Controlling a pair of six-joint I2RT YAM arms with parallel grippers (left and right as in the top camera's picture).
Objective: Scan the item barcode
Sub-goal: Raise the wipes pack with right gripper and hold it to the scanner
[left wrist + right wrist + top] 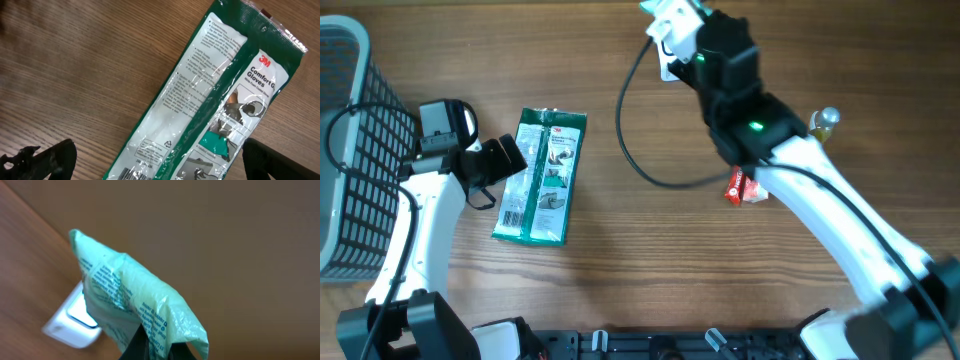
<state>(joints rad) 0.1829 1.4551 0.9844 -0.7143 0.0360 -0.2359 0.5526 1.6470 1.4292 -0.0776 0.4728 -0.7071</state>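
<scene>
Right wrist view gives you the right gripper (150, 349) clenched on a pale green plastic packet (130, 297), held above what looks like a white scanner (75, 324) at the far side. You look to be mid-scan; next, lower the packet and let go of it. Your left gripper (498, 160) hangs released over the 3M gloves pack (542, 178) at the left. No barcode shows on the packet, and the scanner is blurred and partly hidden behind it

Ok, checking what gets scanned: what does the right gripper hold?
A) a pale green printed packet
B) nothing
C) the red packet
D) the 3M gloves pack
A: the right gripper is shut on the pale green printed packet; the 3M gloves pack lies on the table.
</scene>
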